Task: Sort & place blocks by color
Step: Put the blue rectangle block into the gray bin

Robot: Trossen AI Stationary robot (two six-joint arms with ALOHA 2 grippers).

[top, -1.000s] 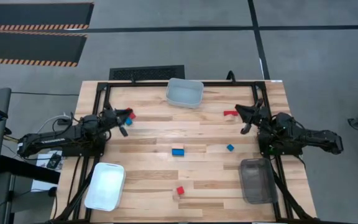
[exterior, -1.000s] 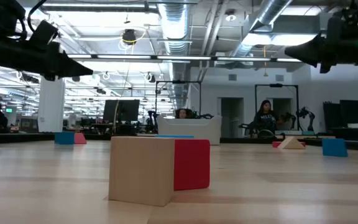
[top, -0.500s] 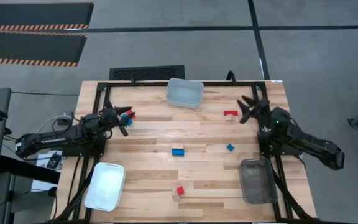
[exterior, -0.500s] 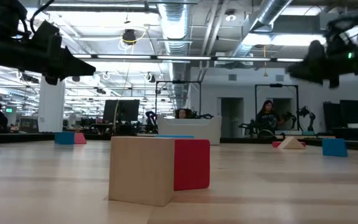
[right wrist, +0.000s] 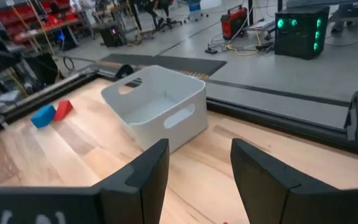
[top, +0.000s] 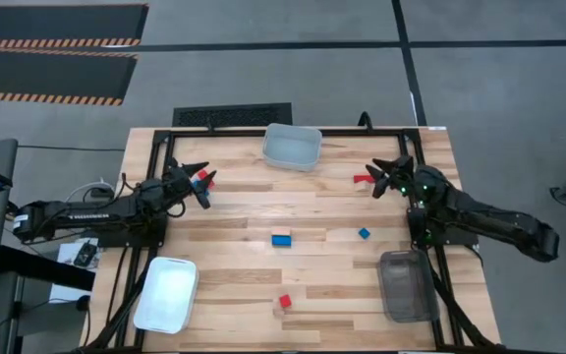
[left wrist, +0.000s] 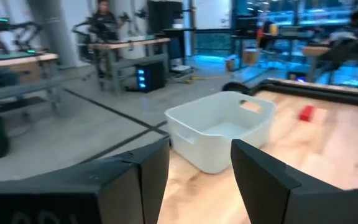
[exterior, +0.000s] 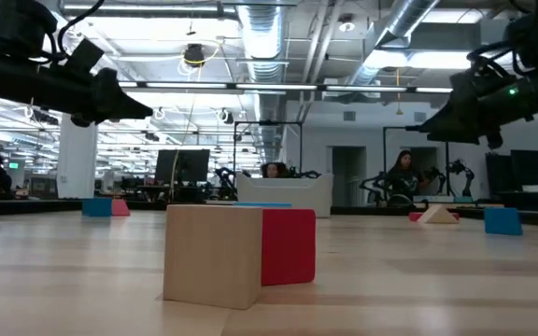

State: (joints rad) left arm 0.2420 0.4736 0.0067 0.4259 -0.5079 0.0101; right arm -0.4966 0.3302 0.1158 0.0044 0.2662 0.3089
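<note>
Nearest the front edge of my pale plank table [top: 234, 231], a white bin [top: 166, 293] sits at the front left corner, a grey bin [top: 406, 285] at the front right, and a red block [top: 285, 301] touches a tan one [top: 278, 308] between them. Mid-table lie a blue block [top: 281, 239] and a smaller blue block [top: 364, 233]; my left gripper [top: 202, 179] hangs open and empty over the red-and-blue pair [exterior: 106, 207] by the left edge, and my right gripper [top: 377, 180] hangs likewise beside the red block [top: 363, 180]. A pale grey bin [top: 292, 146] stands at the far edge, and beyond it are grey floor, striped mats [top: 52, 49], desks and seated people [exterior: 402, 177].
</note>
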